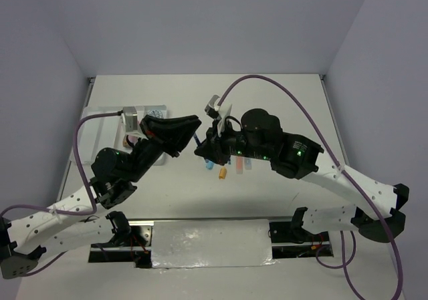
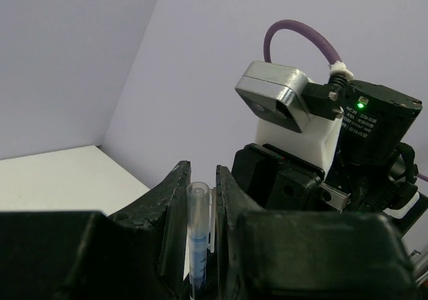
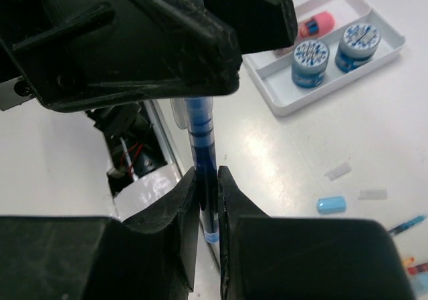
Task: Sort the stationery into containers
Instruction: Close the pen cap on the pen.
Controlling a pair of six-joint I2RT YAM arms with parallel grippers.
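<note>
**Two claws, one blue pen, up in the air**

Left claw (image 2: 200, 183) and right claw (image 3: 206, 180) are both pinched narrow on the same blue pen (image 3: 200, 129), one at each end, above the table (image 3: 301, 146). The tray (image 3: 277, 86) is off to the side with two rolls (image 3: 310, 63) in one slot and a pink-orange cylinder (image 3: 317, 25) in the next. A light-blue piece (image 3: 331, 204) lies loose on the table.

Both arms meet over the middle of the surface (image 1: 281, 113), left tool (image 1: 194, 126) and right tool (image 1: 202, 151) tip to tip, a blue pen (image 1: 198, 140) between them (only a sliver shows). Just nearside lie a light-blue piece (image 1: 208, 163) and an orange piece (image 1: 223, 173). The white tray (image 1: 155, 107) sits by the left edge.
</note>
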